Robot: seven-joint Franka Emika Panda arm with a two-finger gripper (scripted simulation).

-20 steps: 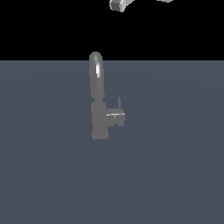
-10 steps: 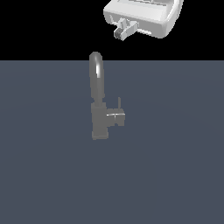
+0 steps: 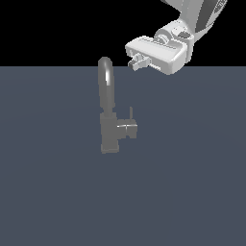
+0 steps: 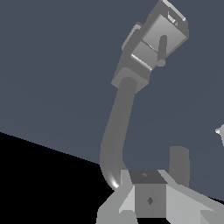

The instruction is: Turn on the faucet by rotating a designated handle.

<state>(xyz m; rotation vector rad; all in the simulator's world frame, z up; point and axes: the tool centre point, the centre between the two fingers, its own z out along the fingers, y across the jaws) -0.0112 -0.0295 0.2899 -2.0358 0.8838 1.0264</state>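
Note:
The grey faucet (image 3: 109, 126) stands on the flat grey-blue surface, its arched spout (image 3: 105, 79) rising from a blocky body. The handle (image 3: 128, 129) is a short stub on the body's side toward the exterior view's right, with a thin rod lever (image 3: 130, 113) standing up from it. My gripper (image 3: 136, 62) hangs above and to the exterior view's right of the spout top, touching nothing, its fingers together and empty. In the wrist view the faucet (image 4: 151, 48), the handle (image 4: 164, 33) and its rod (image 4: 162, 49) lie beyond my fingertips (image 4: 148, 199).
The grey-blue surface (image 3: 57, 192) stretches all around the faucet. The white arm (image 3: 197, 14) enters from the exterior view's top right corner. Black background lies above the surface's far edge.
My gripper has come down from the top edge and moved slightly toward the exterior view's right, closer to the spout top. The faucet and its handle have not moved.

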